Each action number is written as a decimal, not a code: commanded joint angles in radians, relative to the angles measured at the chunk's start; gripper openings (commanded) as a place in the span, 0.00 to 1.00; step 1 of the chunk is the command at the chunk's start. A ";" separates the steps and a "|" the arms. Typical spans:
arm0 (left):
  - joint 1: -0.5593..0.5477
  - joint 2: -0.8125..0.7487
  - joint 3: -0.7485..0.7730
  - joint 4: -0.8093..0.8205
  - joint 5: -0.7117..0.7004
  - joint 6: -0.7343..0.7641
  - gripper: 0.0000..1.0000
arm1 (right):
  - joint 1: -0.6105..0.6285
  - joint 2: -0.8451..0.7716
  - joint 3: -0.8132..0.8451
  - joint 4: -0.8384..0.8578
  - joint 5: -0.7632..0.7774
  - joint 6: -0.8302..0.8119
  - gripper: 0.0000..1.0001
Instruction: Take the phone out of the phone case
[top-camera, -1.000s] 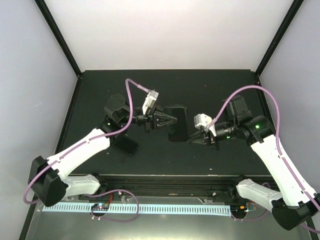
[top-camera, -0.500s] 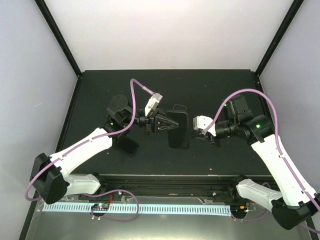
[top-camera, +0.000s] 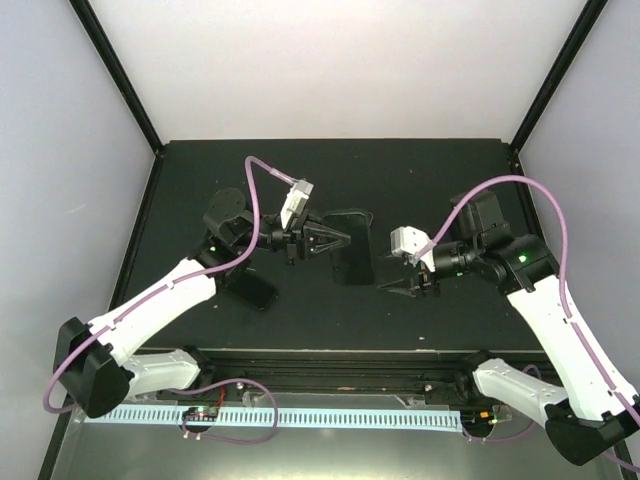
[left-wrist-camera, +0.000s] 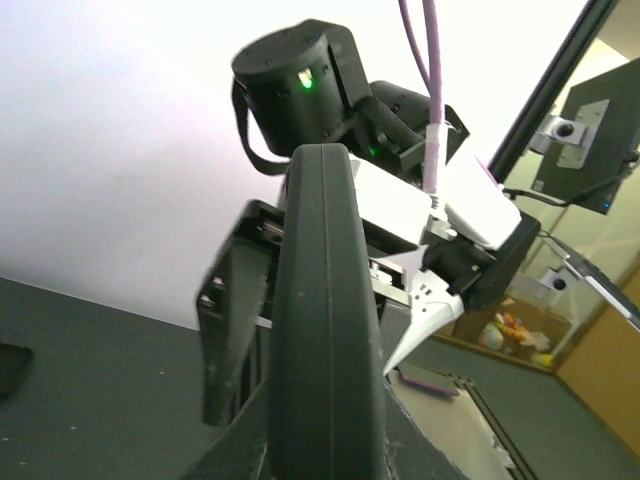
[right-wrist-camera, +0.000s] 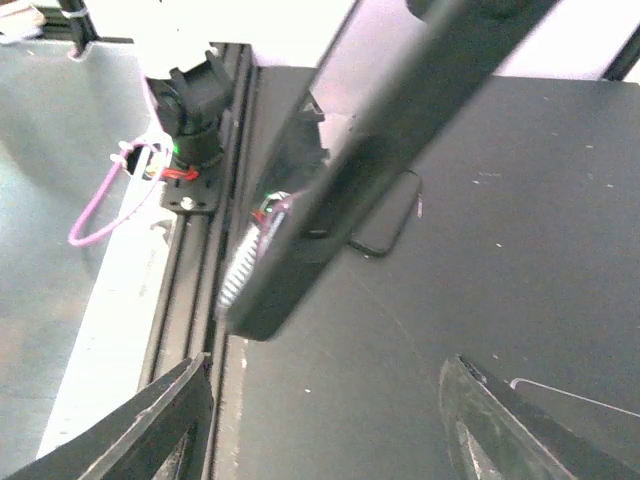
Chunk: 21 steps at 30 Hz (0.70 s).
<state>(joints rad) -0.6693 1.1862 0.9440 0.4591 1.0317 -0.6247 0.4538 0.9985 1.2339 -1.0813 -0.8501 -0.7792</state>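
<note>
My left gripper (top-camera: 338, 240) is shut on the left edge of a black phone case (top-camera: 352, 262) and holds it above the middle of the table. In the left wrist view the case's rounded edge (left-wrist-camera: 318, 280) stands upright between the jaws of the left gripper (left-wrist-camera: 320, 440). I cannot tell the phone apart from the case. My right gripper (top-camera: 398, 284) hangs open just right of the case, apart from it. In the right wrist view the case (right-wrist-camera: 370, 160) crosses the frame as a blurred dark bar beyond the right gripper (right-wrist-camera: 330, 420), whose fingers hold nothing.
Another dark flat slab (top-camera: 250, 288) lies on the black table (top-camera: 430, 180) under my left forearm, and the right wrist view shows this slab (right-wrist-camera: 385, 225) too. The metal rail (top-camera: 330, 372) runs along the near edge. Black frame posts (top-camera: 140, 110) rise at the back corners.
The right gripper has opened and stayed just right of the case. The left gripper, still shut on the case, has barely moved.
</note>
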 joint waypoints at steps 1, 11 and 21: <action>0.019 -0.045 0.018 0.018 -0.068 0.034 0.02 | 0.000 0.009 0.024 -0.041 -0.114 0.045 0.63; 0.021 -0.035 0.015 0.025 -0.070 0.030 0.01 | 0.001 0.045 0.049 0.001 -0.162 0.140 0.42; 0.021 -0.021 0.016 0.041 -0.051 0.010 0.02 | 0.000 0.045 0.027 0.020 -0.102 0.120 0.24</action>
<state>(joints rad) -0.6540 1.1713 0.9440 0.4454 0.9787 -0.6052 0.4538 1.0462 1.2598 -1.0851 -0.9699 -0.6628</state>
